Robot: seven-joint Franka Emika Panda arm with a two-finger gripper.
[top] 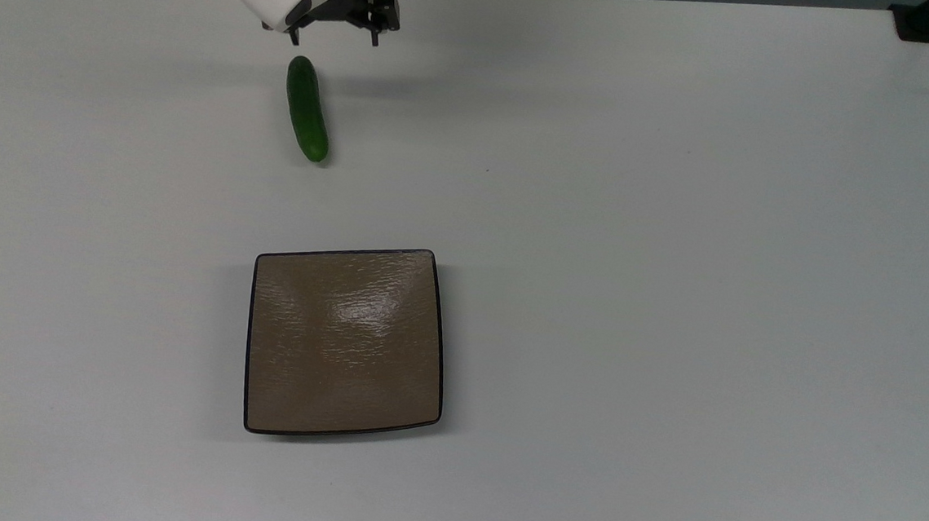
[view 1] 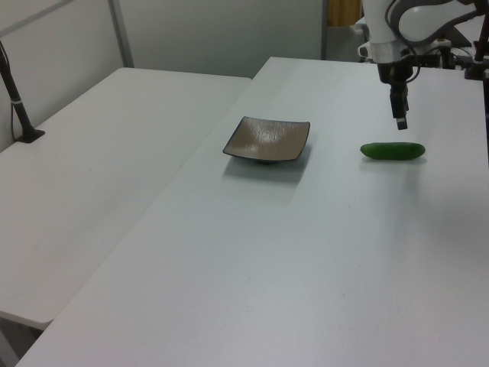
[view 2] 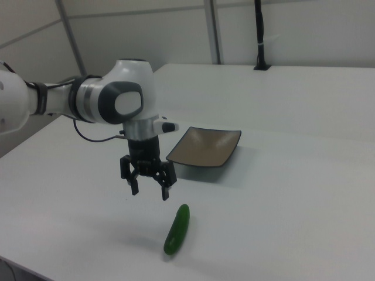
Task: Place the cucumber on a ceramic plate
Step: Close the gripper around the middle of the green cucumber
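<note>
Two things lie on the white table (top: 676, 267), well apart, with wide bare surface around them. The cucumber (top: 307, 109) rests flat near the table's far edge in the top view, its long axis running up and down the top view, tilted slightly, one rounded end toward the ceramic plate (top: 347, 340). The plate sits nearer the top view's bottom edge. The claw (top: 333, 37) hangs above the table just beyond the cucumber's far end, fingers spread, holding nothing. No readable writing shows.
</note>
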